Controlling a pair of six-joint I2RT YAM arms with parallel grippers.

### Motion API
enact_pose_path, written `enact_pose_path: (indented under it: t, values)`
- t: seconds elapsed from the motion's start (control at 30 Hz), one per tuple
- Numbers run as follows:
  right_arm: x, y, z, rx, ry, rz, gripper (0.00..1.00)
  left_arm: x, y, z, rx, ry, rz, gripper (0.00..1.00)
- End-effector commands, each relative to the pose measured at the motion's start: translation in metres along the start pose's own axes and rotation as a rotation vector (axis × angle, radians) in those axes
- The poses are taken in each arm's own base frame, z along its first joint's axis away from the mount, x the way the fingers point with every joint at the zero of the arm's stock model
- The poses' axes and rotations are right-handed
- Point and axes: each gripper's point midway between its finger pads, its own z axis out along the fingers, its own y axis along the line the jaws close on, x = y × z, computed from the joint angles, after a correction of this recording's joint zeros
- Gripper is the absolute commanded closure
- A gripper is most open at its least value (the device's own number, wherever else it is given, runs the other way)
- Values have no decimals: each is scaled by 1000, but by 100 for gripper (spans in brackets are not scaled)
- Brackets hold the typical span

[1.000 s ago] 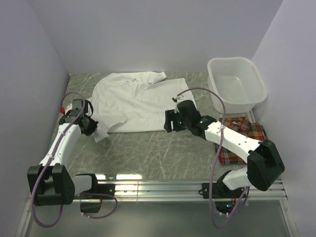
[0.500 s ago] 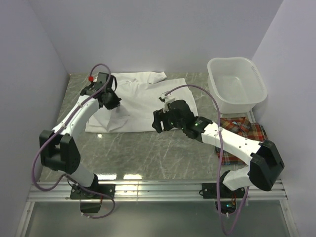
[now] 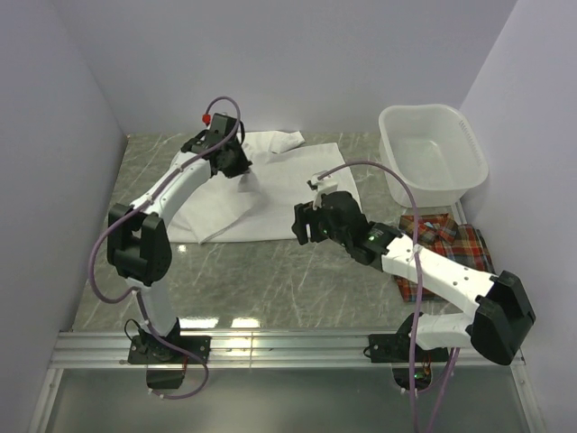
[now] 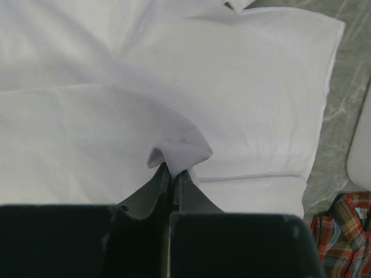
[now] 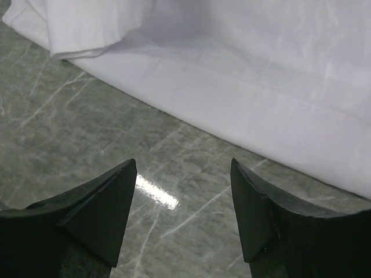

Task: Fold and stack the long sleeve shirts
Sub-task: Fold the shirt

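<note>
- The white shirt point(image 3: 270, 194) lies spread across the far middle of the table, mostly flat. One part on its left side is lifted off the rest.
- The left gripper point(image 4: 172, 172) is clamped on that lifted fold. Its jaws are pressed nearly together with a pinch of white cloth between them, held above the flat part of the shirt.
- The right gripper point(image 5: 184, 174) hovers at the shirt's near edge with its jaws spread wide and holds nothing. Bare table shows between its fingers, with the shirt's hem just beyond them.
- The plaid shirt point(image 3: 455, 245), red, orange and dark, lies bunched at the right side of the table, well apart from the white one. The right arm crosses over part of it.
- A purple cable point(image 3: 379, 171) loops up from each arm. The right one arcs over the gap between the white shirt and the basin.
- The white plastic basin point(image 3: 431, 191) stands open side up in the far right corner, just beyond the plaid shirt. Its white floor is in view.
- The table point(image 3: 270, 280) is grey-green marbled stone with a glossy sheen, and a metal rail point(image 3: 288, 341) runs along its near edge.
- Plain pale walls point(image 3: 288, 63) close in the back and both sides.
</note>
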Motion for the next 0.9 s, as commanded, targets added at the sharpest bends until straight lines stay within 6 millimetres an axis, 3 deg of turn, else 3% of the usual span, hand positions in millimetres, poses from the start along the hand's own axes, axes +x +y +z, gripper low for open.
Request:
enact_pose_path:
  t: [0.0, 0.23, 0.33, 0.53, 0.63, 0.87]
  values:
    - [-8, -9, -9, 56, -49, 23, 27, -25, -40, 1, 119, -66, 30, 100]
    - [-7, -23, -16, 119, -75, 49, 27, -52, -87, 0, 265, -126, 1, 100]
    - [-7, -25, -18, 131, -80, 56, 27, -60, -94, 3, 284, -149, -19, 99]
    - [0, -28, -12, 148, -61, 65, 27, -81, -95, 9, 272, -229, -71, 100]
    - [5, -40, -7, 185, -42, 122, 28, -97, -93, 9, 277, -273, -103, 100]
    - [14, -53, 3, 194, 7, 185, 30, -114, -75, 19, 239, -322, -161, 100]
